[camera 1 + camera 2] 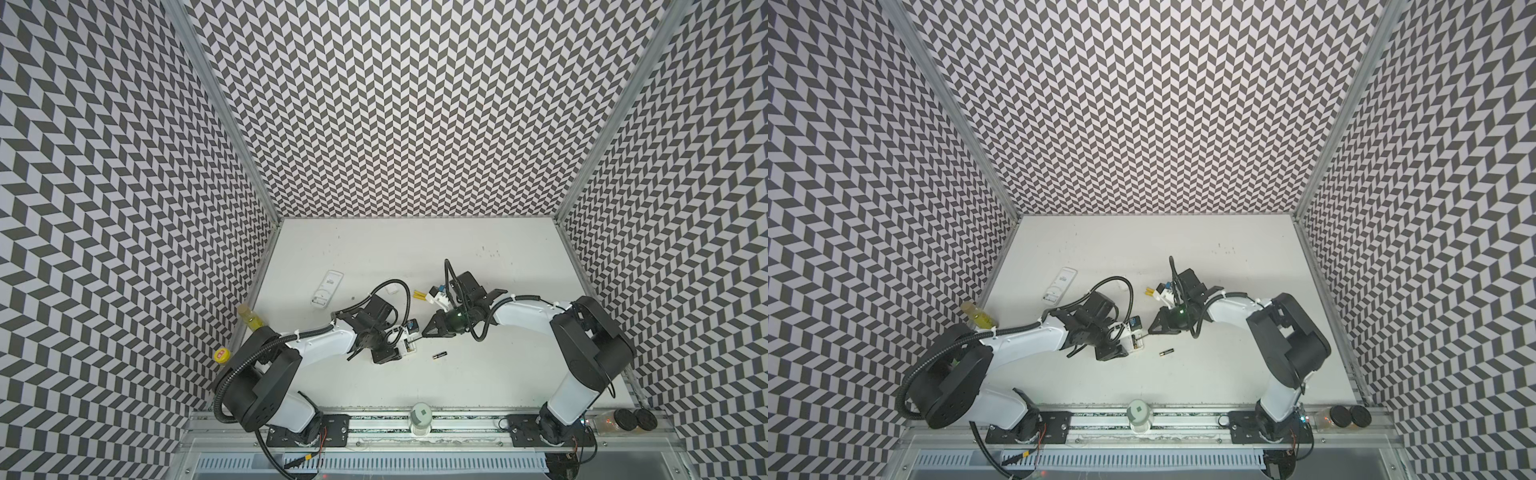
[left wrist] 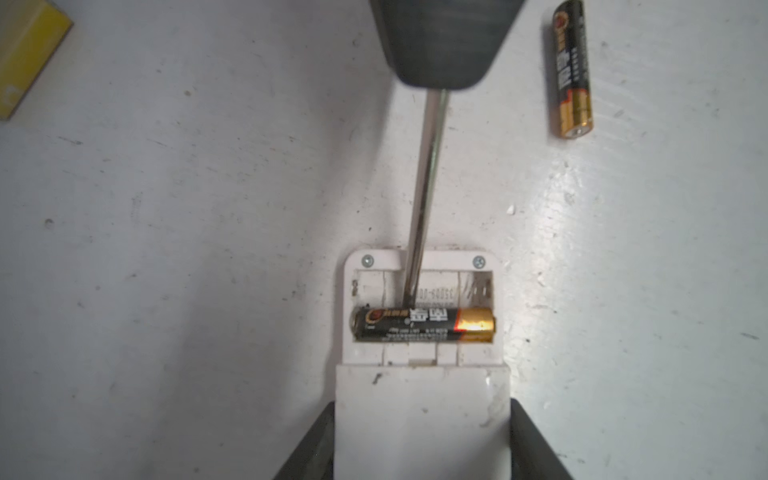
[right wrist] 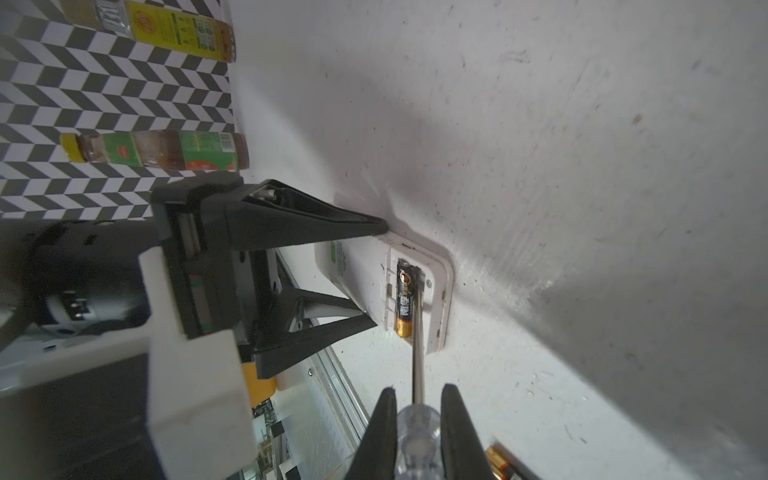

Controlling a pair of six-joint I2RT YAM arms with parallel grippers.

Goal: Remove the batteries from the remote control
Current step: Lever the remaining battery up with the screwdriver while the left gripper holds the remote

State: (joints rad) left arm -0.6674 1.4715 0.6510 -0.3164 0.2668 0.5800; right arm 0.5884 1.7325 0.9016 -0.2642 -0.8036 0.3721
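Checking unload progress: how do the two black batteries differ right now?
The seated battery sits in the remote's open compartment; the loose battery lies on the table. The screwdriver tip rests against the seated battery; nothing touches the loose battery. They lie roughly at right angles. Both are black with a gold end.

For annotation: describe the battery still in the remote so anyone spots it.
On the white table, find the white remote clamped in the left gripper. In its open bay lies a black, gold-ended battery, the screwdriver tip at its edge; its twin lies loose on the table.
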